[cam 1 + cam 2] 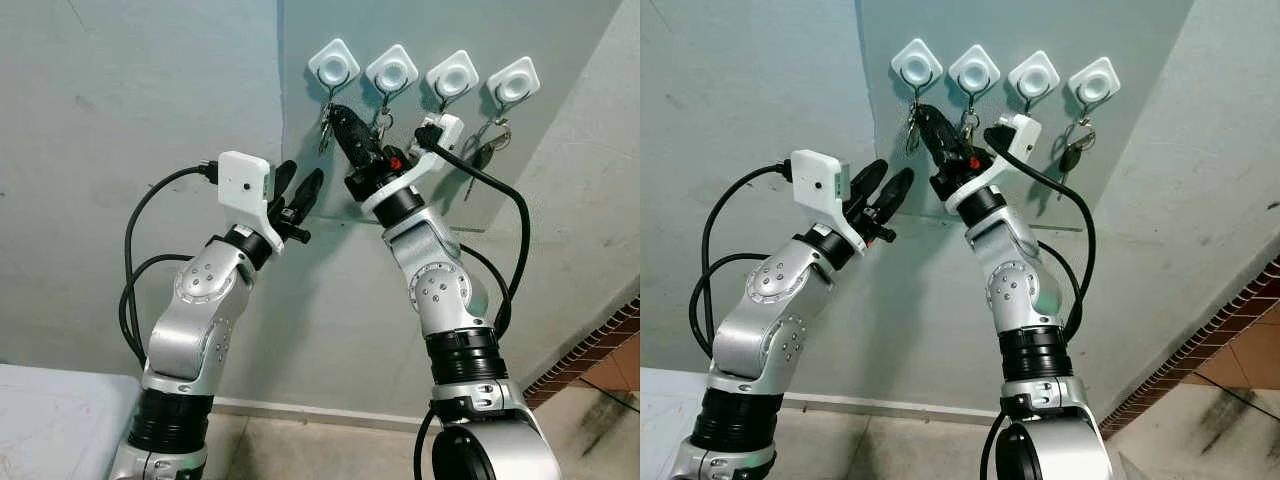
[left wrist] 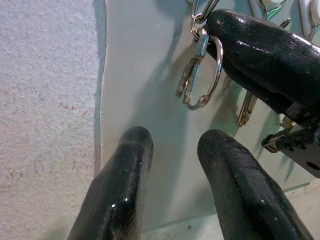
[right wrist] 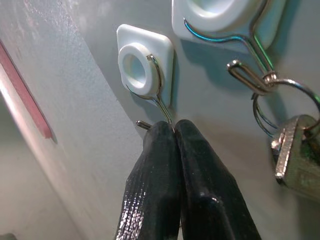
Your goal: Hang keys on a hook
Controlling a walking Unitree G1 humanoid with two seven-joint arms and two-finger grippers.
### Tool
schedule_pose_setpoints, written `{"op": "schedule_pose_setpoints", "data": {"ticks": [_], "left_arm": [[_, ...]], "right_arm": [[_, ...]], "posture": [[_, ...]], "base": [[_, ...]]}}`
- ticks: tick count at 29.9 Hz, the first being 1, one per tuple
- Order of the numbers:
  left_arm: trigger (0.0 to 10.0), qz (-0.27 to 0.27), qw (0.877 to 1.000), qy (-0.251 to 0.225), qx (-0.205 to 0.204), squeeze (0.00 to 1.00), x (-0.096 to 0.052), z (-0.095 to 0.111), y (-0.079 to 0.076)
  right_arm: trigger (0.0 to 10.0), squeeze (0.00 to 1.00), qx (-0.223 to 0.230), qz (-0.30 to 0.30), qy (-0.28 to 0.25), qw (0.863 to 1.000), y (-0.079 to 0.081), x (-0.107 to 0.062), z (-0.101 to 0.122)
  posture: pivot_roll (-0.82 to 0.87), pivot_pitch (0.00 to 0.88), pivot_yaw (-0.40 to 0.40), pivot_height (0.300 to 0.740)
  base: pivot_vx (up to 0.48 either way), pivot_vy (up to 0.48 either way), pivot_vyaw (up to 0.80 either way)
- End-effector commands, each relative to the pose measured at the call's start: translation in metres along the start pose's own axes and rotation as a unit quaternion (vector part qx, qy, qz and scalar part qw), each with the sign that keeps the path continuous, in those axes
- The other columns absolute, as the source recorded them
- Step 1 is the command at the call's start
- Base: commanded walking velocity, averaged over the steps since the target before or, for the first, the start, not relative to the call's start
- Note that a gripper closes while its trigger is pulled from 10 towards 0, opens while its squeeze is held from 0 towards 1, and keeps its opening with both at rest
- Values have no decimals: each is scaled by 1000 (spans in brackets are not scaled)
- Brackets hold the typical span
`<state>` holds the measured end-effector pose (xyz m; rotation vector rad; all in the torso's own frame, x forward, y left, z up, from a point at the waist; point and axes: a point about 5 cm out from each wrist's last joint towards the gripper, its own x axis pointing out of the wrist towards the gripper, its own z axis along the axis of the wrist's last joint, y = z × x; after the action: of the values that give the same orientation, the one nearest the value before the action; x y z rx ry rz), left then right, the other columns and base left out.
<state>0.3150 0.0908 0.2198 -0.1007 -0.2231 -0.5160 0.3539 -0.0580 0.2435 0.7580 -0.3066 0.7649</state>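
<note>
Four white hooks sit in a row on a pale wall panel (image 1: 300, 60). My right gripper (image 1: 336, 112) is raised to the leftmost hook (image 1: 333, 65), fingers shut just under its wire (image 3: 159, 95). A bunch of keys (image 2: 192, 75) on a metal ring (image 2: 216, 70) hangs at the right gripper's tip; the ring passes in front of one finger (image 2: 260, 50). A small ring above the keys meets a wire leading up. Whether the hook bears the keys I cannot tell. My left gripper (image 1: 302, 175) stands open lower left of the keys, holding nothing.
The second hook (image 1: 391, 70) carries its own keys (image 3: 295, 150). A third hook (image 1: 452, 73) is partly behind my right wrist camera, and the fourth (image 1: 513, 82) holds a black-headed key (image 1: 487, 150). A brick-red wall base (image 1: 600, 340) runs lower right; a white surface (image 1: 50, 420) lies lower left.
</note>
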Motion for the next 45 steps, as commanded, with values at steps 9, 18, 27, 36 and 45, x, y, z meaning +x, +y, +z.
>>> {"op": "schedule_pose_setpoints", "data": {"ticks": [9,18,27,36,45], "left_arm": [[10000,3,1000,-5,2,0,-1,4,-2],[10000,20,1000,7,14,0,-3,-7,0],[10000,42,997,52,24,0,-13,-38,7],[10000,40,994,95,37,0,-37,-95,6],[10000,-3,990,129,58,0,-57,-131,-3]], "right_arm": [[10000,1000,10,5,-12,1000,-1,-8,0],[10000,1000,-85,7,-27,996,-2,-23,-1],[10000,0,-128,-8,9,992,-16,-57,-15],[10000,1000,-180,-54,111,976,-46,-119,-49],[10000,1000,-217,-64,233,946,-63,-171,-83]], "posture": [[70,9,-23,740],[70,1,-24,740],[68,0,-18,740],[55,0,-4,740],[49,0,5,740]], "base": [[0,0,0],[0,0,0],[0,0,0],[0,0,0],[0,0,0]]}}
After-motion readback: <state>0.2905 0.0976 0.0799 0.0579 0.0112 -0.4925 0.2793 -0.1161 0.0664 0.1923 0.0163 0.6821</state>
